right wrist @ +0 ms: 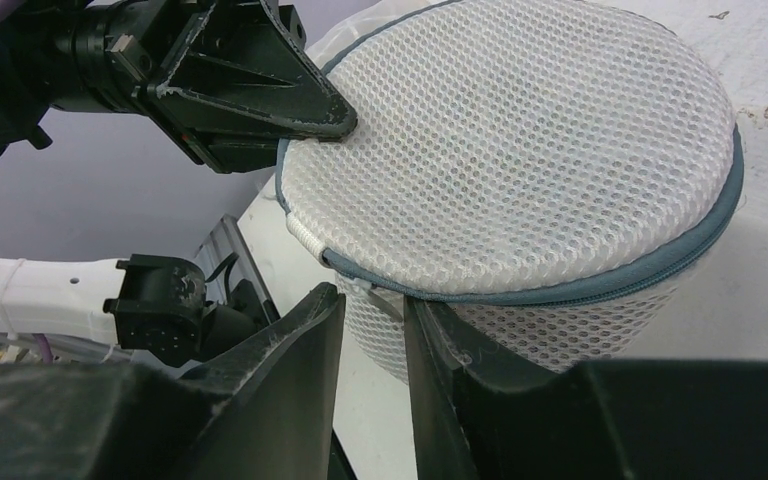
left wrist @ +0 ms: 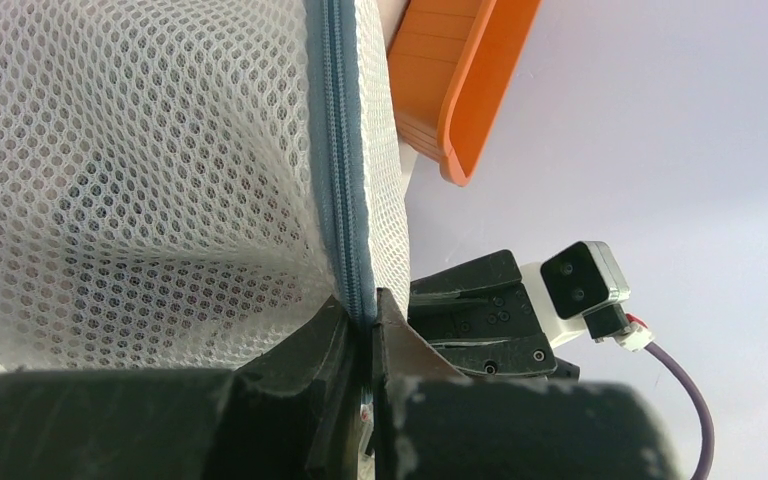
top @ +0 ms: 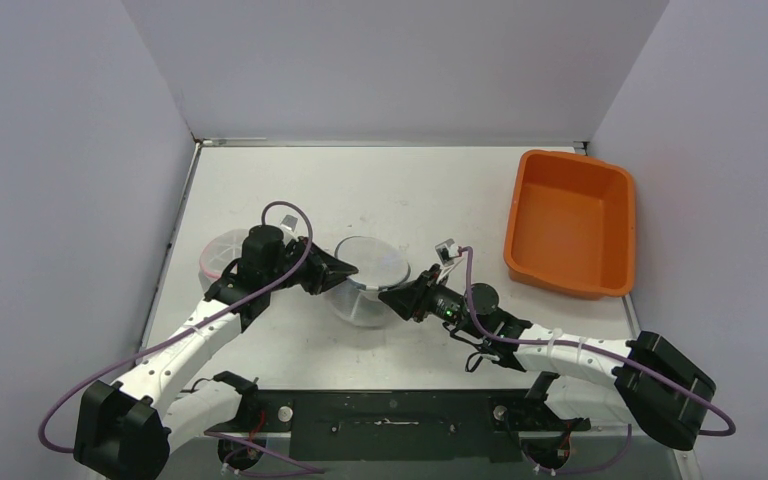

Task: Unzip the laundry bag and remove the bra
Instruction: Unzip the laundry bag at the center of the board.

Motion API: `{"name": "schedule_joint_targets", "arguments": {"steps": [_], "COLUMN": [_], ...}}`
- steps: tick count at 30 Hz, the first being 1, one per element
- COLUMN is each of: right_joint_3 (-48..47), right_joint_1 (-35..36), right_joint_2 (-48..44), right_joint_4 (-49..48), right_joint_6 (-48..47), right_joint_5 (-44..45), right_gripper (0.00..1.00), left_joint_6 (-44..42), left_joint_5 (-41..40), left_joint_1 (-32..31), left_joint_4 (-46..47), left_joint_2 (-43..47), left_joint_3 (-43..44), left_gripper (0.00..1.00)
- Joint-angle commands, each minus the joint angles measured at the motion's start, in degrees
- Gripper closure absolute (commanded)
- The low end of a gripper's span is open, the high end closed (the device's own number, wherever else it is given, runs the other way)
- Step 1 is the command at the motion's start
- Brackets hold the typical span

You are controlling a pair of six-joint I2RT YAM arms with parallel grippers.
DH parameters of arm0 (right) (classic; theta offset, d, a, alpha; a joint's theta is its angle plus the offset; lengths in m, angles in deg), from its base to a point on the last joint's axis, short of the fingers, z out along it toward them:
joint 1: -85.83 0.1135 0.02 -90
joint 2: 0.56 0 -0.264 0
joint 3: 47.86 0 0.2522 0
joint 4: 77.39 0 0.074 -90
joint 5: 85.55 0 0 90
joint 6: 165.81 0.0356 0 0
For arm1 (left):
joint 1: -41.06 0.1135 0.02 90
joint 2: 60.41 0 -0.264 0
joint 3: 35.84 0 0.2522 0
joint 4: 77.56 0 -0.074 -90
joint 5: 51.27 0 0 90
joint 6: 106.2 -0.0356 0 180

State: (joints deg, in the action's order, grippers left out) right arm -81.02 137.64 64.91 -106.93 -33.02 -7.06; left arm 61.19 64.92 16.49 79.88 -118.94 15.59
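We find the round white mesh laundry bag (top: pixel 365 285) standing mid-table between both arms. The left gripper (left wrist: pixel 370 315) is clamped together on its grey-blue zipper (left wrist: pixel 338 150). The right gripper (right wrist: pixel 372 300) has its jaws narrowly apart, with the small metal zipper pull (right wrist: pixel 382 300) between them; we cannot tell whether they touch it. The rectangular orange plastic tub (top: pixel 565 225) sits well apart, far right.

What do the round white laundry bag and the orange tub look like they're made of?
White round mesh laundry bag: soft synthetic netting, probably polyester, with open honeycomb holes; grey-blue woven zipper tape. Orange rectangular tub: likely moulded plastic, smooth, slightly glossy.
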Motion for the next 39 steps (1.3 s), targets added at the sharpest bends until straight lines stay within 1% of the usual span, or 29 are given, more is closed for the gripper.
{"name": "schedule_joint_targets", "arguments": {"steps": [1,3,6,12,15,19,21,23,25,30,35,39], "right_joint_3": [-2.1,-2.0,-1.9,-1.6,-1.2,-1.1,-1.0,-0.6,0.1,1.4,1.1,0.3], "right_joint_1": [0.2,0.3,0.2,0.3,0.3,0.6,0.9,1.0,1.0,1.4,5.6,10.6], "right_joint_2": [0.4,0.5,0.7,0.2,-1.1,-4.2,-5.9,-7.6,-9.1,-11.6,-14.9,-15.5], "right_joint_4": [-5.2,-5.3,-5.6,-4.5,-1.7,6.1,10.3,13.6,15.8,18.4,23.0,25.7], "right_joint_6": [0.1,0.2,0.2,-0.2,-1.1,-3.6,-4.9,-5.5,-5.4,-5.5,-9.3,-10.8], "right_joint_5": [0.9,1.0,0.9,1.0,1.8,6.0,8.8,11.2,14.5,18.1,24.4,30.7], "right_gripper": [0.72,0.75,0.85,0.94,0.95,0.95,0.95,0.95,0.95,0.95,0.95,0.95], "left_joint_6": [0.4,0.3,0.5,0.6,0.5,-0.6,-1.3,-1.6,-1.8,-5.1,-11.6,-15.4], "left_joint_5": [1.5,1.4,1.5,1.7,1.6,1.2,1.8,3.4,5.0,5.9,5.4,1.2], "left_joint_1": [0.3,0.3,0.3,0.3,0.3,0.3,0.3,0.2,0.1,0.1,-0.5,-2.8], "left_joint_4": [5.3,5.4,5.9,6.4,6.5,6.5,7.8,11.7,14.3,15.1,15.5,18.6], "left_joint_2": [1.4,1.4,1.3,1.2,1.2,1.0,0.5,-0.4,-1.6,-4.2,-7.1,-7.9], "left_joint_3": [0.6,0.4,0.1,-0.3,-0.2,-0.3,-0.4,-0.9,-1.1,-0.6,1.2,1.8], "left_gripper": [1.00,1.00,1.00,1.00,1.00,1.00,1.00,1.00,1.00,1.00,1.00,1.00]}}
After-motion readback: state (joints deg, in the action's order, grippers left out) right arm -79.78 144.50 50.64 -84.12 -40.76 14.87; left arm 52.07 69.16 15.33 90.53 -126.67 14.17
